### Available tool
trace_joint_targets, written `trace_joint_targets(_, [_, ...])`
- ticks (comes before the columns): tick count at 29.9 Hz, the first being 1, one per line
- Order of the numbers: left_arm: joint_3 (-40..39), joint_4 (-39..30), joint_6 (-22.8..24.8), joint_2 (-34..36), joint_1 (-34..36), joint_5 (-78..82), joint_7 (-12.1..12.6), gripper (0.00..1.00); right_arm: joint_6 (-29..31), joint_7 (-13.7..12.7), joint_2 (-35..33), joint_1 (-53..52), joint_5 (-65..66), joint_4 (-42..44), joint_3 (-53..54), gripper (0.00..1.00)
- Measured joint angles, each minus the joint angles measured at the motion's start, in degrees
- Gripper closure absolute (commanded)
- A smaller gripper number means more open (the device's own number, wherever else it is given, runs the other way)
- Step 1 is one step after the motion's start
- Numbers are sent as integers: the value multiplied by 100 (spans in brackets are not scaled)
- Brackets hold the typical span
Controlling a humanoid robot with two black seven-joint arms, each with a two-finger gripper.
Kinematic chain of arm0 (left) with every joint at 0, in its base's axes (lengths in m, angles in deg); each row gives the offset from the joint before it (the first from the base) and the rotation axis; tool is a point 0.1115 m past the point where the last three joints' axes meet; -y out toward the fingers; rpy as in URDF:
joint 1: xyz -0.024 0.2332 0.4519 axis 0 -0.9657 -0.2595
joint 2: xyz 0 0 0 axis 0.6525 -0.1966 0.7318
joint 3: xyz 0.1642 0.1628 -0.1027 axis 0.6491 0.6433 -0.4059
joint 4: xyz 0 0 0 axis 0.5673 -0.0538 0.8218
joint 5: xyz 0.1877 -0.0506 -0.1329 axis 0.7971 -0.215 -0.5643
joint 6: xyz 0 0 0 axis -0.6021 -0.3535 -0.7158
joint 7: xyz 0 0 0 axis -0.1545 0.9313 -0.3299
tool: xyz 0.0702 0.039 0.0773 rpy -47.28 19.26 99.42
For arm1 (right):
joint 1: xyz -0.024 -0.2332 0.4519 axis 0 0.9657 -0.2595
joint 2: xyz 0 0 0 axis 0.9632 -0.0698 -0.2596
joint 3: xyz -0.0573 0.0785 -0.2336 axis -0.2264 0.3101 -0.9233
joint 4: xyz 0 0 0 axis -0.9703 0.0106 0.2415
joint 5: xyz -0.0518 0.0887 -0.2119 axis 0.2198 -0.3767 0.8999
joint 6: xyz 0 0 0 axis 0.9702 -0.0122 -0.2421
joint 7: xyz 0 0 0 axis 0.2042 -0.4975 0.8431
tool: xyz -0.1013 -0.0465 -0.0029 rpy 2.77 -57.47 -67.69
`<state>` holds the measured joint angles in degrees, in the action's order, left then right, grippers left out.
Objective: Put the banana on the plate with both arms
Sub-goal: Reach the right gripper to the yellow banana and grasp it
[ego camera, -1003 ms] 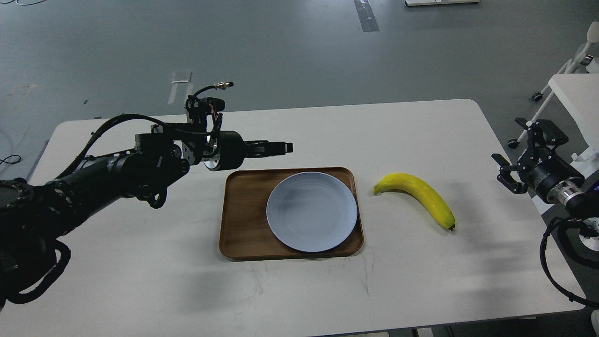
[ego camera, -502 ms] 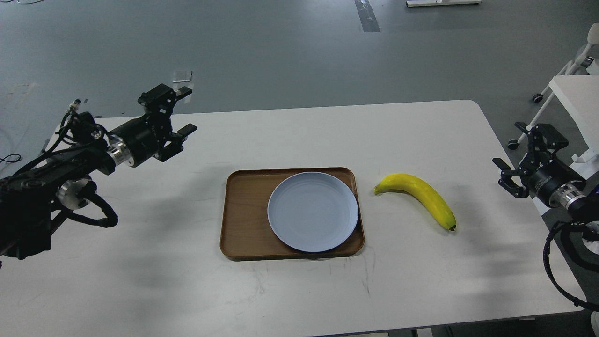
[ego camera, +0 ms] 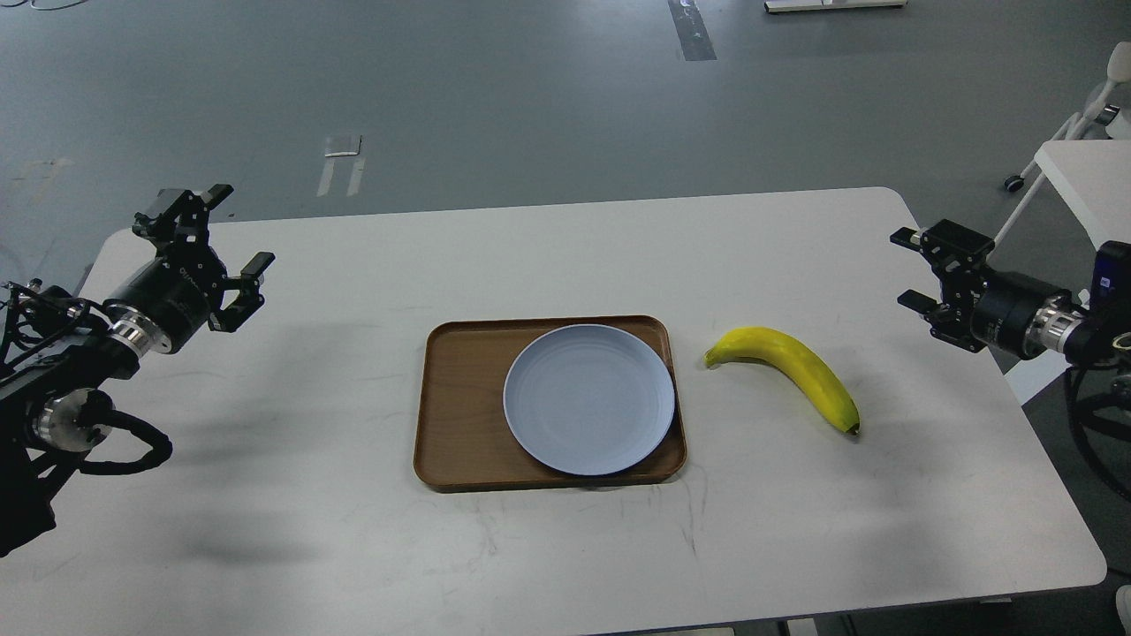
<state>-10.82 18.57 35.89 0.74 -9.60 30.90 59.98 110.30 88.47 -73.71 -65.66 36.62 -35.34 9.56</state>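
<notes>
The yellow banana lies on the white table right of the tray, green stem toward the plate, dark tip toward the front right. The pale blue-grey plate sits empty on the right part of the brown tray. My left gripper is open and empty above the table's far left, well away from the plate. My right gripper is open and empty above the table's right edge, to the right of and behind the banana.
The white table has rounded corners; its right edge is close to my right arm. A white cart on wheels stands beyond the right edge. Grey floor lies behind.
My left arm has swung back from above the tray to the far left and its gripper has opened. My right gripper has moved left, toward the table's right edge.
</notes>
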Motion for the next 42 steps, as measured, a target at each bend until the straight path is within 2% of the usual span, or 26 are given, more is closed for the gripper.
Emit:
trace_joint_targets(4, [-4,-53,0,-21,2,8,0,2,1,1,-157,-373,1819,-854,-226,0])
trace_joint_targets(9, [-7,-196,0,2,5,22,0,2,-346,1,-101,-783,3056,-1054,-900,0])
trace_joint_targets(16, [-13,-215,0,-19,6,20,0,2,-1125,0,196,-1206,3762,-891,-1752,0])
trace_joint_targets(23, [-38,-216,0,-19,16,13,0,2,-1615,0,776,-1268,3874,-570,-2417,0])
trace_joint_targets(28, [-48,-216,0,11,31,-1,0,2,-1971,1,1055,-1278,3888,-428,-2918,5])
trace_joint_targets(30, [-48,-235,0,22,31,-1,0,2,-2002,1,1094,-1278,3889,-414,-3020,14])
trace_joint_targets(31, [-48,-250,0,27,31,-1,0,2,-2011,0,1102,-1278,3889,-413,-3057,25])
trace_joint_targets(32, [-48,-262,0,30,31,-1,0,2,-2025,0,1106,-1278,3889,-413,-3085,31])
trace_joint_targets(33, [-48,-272,0,34,31,-1,0,2,-2045,0,1108,-1278,3889,-414,-3113,45])
trace_joint_targets(36, [-48,-284,0,35,41,-1,0,2,-2075,0,1107,-1276,3889,-423,-3187,68])
trace_joint_targets(42, [-56,-286,0,24,82,-2,0,2,-2132,0,1081,-1276,3896,-432,-3268,91])
